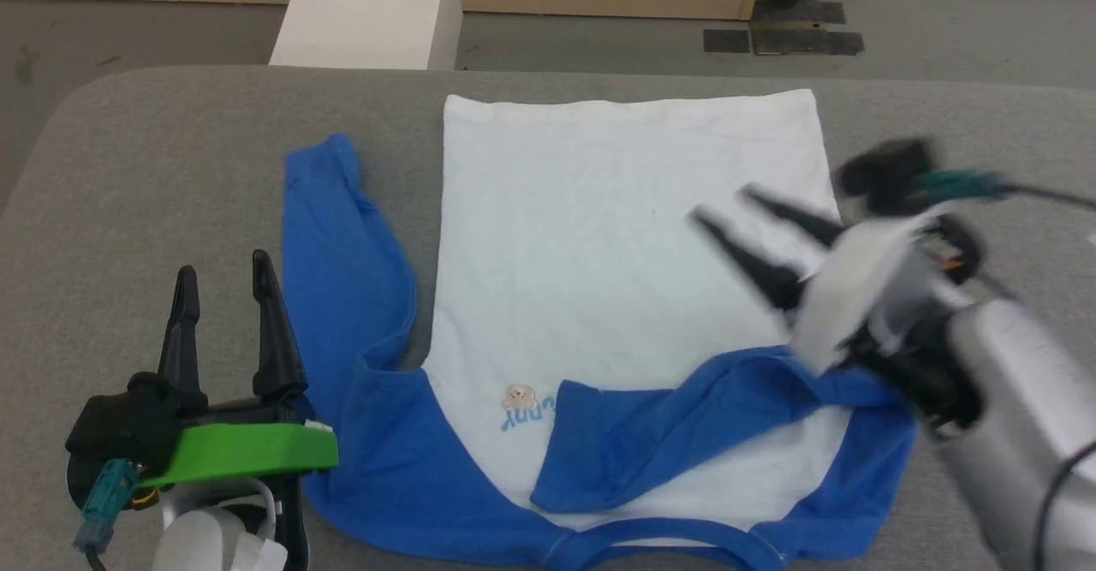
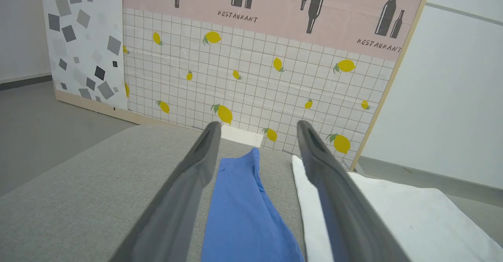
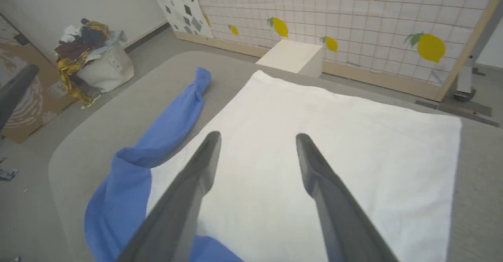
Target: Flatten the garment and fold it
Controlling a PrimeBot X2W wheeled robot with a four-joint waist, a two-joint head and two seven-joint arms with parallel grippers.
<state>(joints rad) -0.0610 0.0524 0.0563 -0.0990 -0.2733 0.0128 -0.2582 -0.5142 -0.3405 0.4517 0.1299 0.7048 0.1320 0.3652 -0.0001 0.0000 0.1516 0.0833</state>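
The shirt [image 1: 616, 237] lies spread on a grey padded table [image 1: 171, 169], in the middle of the head view. Its long axis runs from top to bottom of that view. The straight hem is at the top, towards the far edge of the table, and the blue neck trim [image 1: 651, 537] is at the bottom edge. The white body lies flat and smooth.

One blue sleeve [image 1: 342, 263] stretches up the left side of the body, just beside it, and its cuff points to the upper left. The other blue sleeve [image 1: 685, 434] is folded in over the chest. It runs from the lower right towards the lower middle and partly covers the small light-blue lettering [image 1: 524, 417].

The left gripper [image 1: 223, 264] is at the lower left of the head view, just left of the stretched sleeve, with its fingers pointing up the picture. Its jaws are wide apart with nothing between them. In the left wrist view, that gripper [image 2: 257, 124] frames the blue sleeve [image 2: 243, 207], with the white body [image 2: 393, 211] to the right.

The right gripper [image 1: 723, 203] is blurred at the middle right of the head view, above the white body, with its fingers pointing to the upper left. Its jaws are also wide apart and hold nothing. In the right wrist view, that gripper [image 3: 257, 135] looks down on the white body [image 3: 353, 136].

A white box [image 1: 368, 10] stands beyond the table.
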